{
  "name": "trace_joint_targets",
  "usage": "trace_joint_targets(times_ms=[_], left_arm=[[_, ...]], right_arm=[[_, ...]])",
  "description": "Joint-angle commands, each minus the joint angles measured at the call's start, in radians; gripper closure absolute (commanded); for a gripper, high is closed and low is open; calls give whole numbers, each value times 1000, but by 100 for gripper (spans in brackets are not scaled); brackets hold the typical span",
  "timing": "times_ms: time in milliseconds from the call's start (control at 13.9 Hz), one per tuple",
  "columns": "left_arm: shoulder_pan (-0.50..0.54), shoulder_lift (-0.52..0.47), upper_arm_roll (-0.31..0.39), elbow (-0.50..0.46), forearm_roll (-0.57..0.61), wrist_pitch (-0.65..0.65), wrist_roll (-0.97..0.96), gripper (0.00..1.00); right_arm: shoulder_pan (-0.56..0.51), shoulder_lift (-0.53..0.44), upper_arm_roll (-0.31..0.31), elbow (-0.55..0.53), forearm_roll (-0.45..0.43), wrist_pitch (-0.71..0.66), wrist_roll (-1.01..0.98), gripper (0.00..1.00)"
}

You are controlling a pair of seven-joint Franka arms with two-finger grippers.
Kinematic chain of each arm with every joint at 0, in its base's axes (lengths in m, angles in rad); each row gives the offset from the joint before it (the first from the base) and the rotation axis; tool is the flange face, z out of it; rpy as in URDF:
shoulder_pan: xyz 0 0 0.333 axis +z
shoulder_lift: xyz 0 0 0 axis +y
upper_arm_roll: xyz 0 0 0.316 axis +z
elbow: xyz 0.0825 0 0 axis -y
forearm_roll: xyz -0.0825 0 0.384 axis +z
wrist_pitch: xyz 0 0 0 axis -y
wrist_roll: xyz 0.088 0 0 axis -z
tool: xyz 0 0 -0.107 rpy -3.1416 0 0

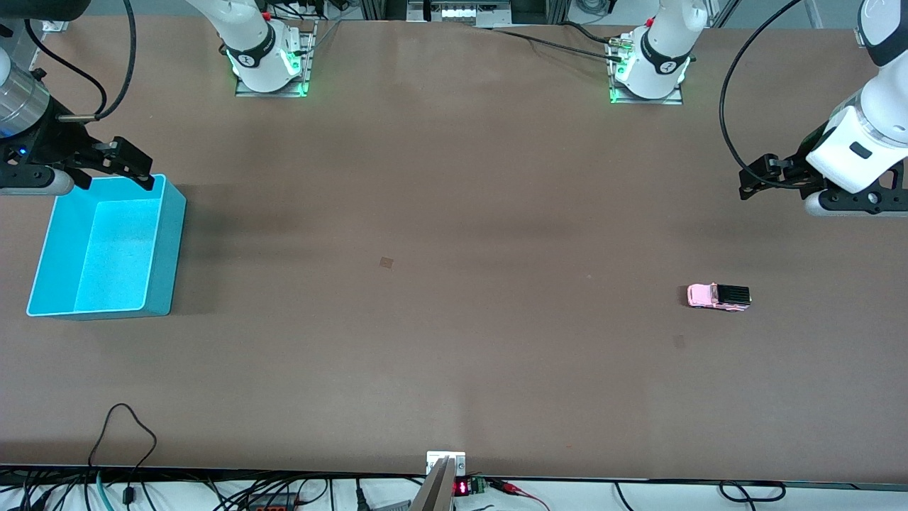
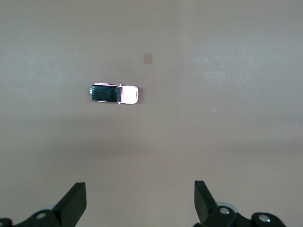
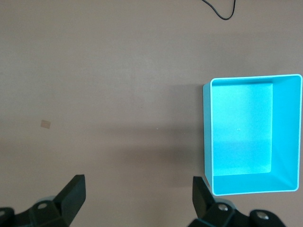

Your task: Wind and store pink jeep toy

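Front view: pink jeep toy (image 1: 718, 297) well apart from cyan bin (image 1: 159, 262).

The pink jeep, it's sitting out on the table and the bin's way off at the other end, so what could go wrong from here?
1. The pink jeep toy fills a good part of the open left claw, so a slightly off pinch could flick it away.
2. It stands on its wheels and may roll once wound.
3. The cyan bin sits at the right arm's end under the open right claw, so storing likely needs a handover or long carry.
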Motion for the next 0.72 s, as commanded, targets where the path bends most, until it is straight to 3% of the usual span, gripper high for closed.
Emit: trace_joint_targets(times_ms=[0, 647], left_arm=[[-10, -4, -1, 12, 5, -12, -6, 0], [-9, -2, -7, 12, 4, -18, -18, 0]], right_arm=[[0, -27, -11, -24, 60, 17, 15, 0], [-6, -27, -14, -27, 53, 33, 9, 0]])
